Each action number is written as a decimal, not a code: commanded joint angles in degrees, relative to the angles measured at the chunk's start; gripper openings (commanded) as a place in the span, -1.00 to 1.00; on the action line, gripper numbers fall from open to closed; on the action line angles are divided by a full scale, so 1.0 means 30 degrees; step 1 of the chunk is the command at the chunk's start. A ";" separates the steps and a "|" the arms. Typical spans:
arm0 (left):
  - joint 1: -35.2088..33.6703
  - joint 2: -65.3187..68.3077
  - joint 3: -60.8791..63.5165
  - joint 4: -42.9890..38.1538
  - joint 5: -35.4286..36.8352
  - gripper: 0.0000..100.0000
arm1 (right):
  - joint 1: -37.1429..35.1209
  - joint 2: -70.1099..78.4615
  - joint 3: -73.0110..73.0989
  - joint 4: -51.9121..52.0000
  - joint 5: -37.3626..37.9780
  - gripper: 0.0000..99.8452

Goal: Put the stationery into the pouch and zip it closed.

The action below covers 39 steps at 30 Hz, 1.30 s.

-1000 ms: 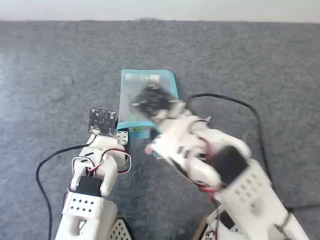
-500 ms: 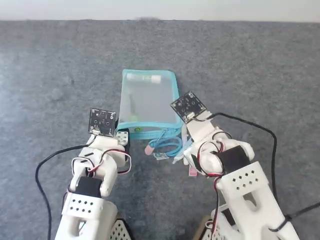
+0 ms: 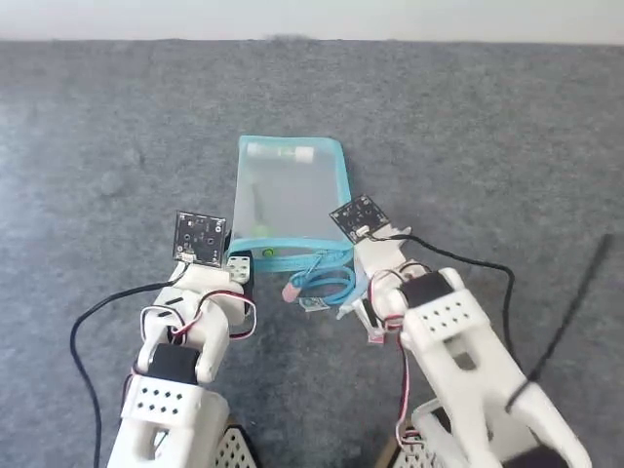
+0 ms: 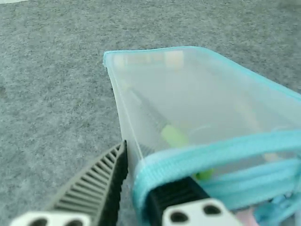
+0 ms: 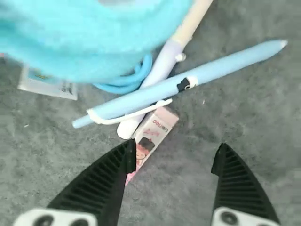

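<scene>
The clear pouch [image 3: 288, 200] with cyan trim lies flat mid-table, its mouth towards the arms. My left gripper [image 3: 241, 265] is shut on the pouch's zipper edge [image 4: 146, 181] at the near left corner. A green item [image 4: 175, 136] shows through the pouch wall. Just outside the mouth lie a blue pen [image 5: 183, 84], a pale lilac pen [image 5: 164, 61], a pink eraser [image 5: 150, 136] and the pouch's cyan strap loop [image 3: 327, 283]. My right gripper [image 5: 175, 148] hangs open over the eraser and blue pen, holding nothing; in the high view the right gripper [image 3: 364, 314] is at the pouch's near right.
Grey carpet-like mat [image 3: 507, 136] covers the table, with free room all round the pouch. A white tag [image 5: 47, 84] lies by the strap. A small pink piece [image 3: 291, 291] rests near the pouch mouth. Black cables trail beside both arms.
The right arm has pulled back from over the pouch towards the near side and now sits low over the pens and eraser. The left arm and pouch have stayed put.
</scene>
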 commanded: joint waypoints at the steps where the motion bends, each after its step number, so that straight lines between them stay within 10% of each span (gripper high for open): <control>1: 0.0205 -0.0264 -0.0659 -0.0234 0.0147 -0.98 | 0.0190 0.1275 -0.0234 -0.0923 -0.0615 -0.47; 39: 0.0176 -0.0381 -0.0366 -0.0234 0.0117 -0.98 | -0.2212 0.1949 0.0322 0.0630 -0.3048 -0.47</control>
